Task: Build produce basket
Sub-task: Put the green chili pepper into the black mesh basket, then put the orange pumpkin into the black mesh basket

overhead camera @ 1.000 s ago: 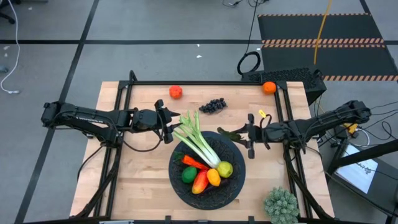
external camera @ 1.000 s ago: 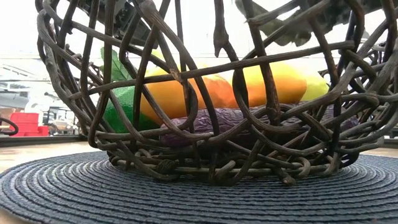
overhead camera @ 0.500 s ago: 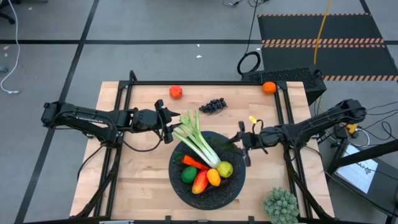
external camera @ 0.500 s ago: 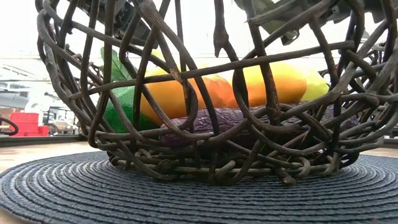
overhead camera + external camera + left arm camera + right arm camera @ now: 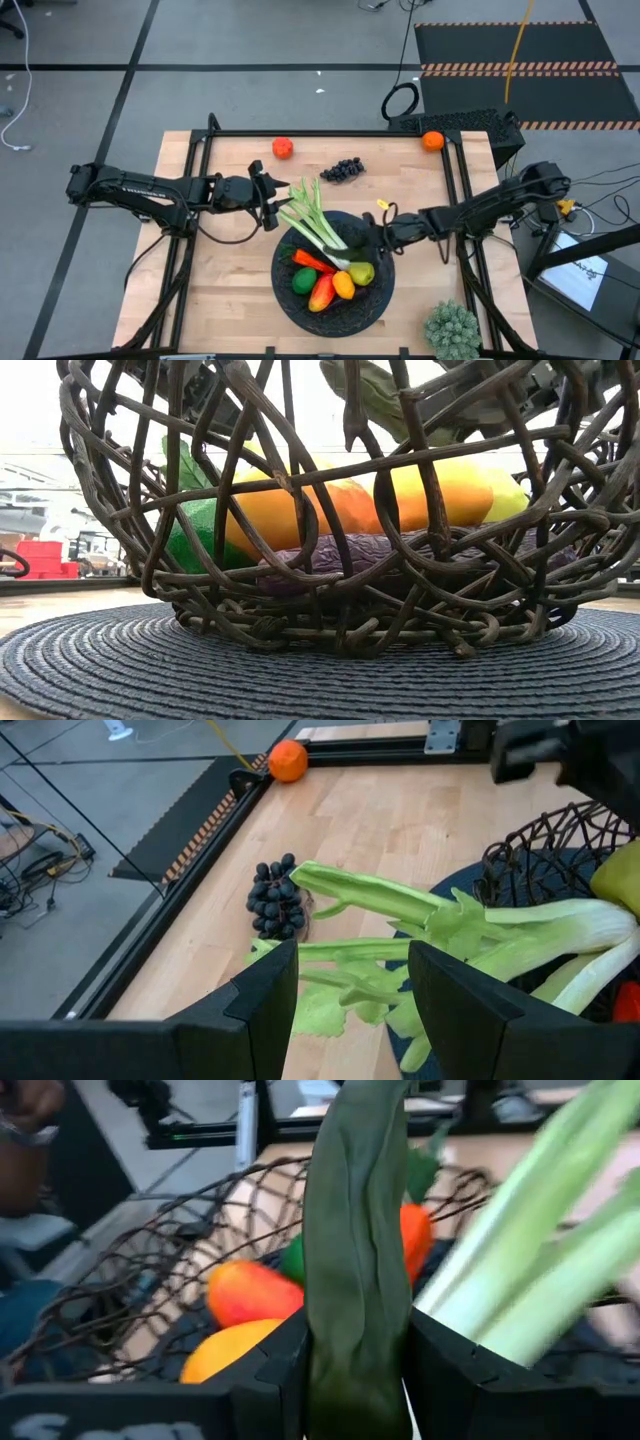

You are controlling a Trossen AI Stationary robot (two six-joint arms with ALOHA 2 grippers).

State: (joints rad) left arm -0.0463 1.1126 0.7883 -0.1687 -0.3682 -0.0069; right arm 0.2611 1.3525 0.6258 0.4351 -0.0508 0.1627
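Right gripper [image 5: 372, 238]: mine, over the basket's [image 5: 376, 290] right rim, jaws clamped on a dark green pickle [image 5: 355, 1250].
Left gripper [image 5: 275, 207]: mine, jaws apart, beside the leek's [image 5: 318, 229] leafy end.
Basket: holds leek, carrot [image 5: 312, 262], lime [image 5: 303, 281], lemon [image 5: 360, 271].
Table [image 5: 225, 290]: tomato [image 5: 283, 148], grapes [image 5: 343, 169], orange [image 5: 432, 141] near far edge.

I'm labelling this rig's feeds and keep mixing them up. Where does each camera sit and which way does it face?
High view: overhead, looking straight down on the table; both arms show.
Low view: at table height, looking level through the basket; no clear gripper.
Left wrist view: on the left arm, facing leek and grapes; left gripper open.
Right wrist view: on the right arm, facing the basket; right gripper clamps a pickle.
Both wrist views share the leek.
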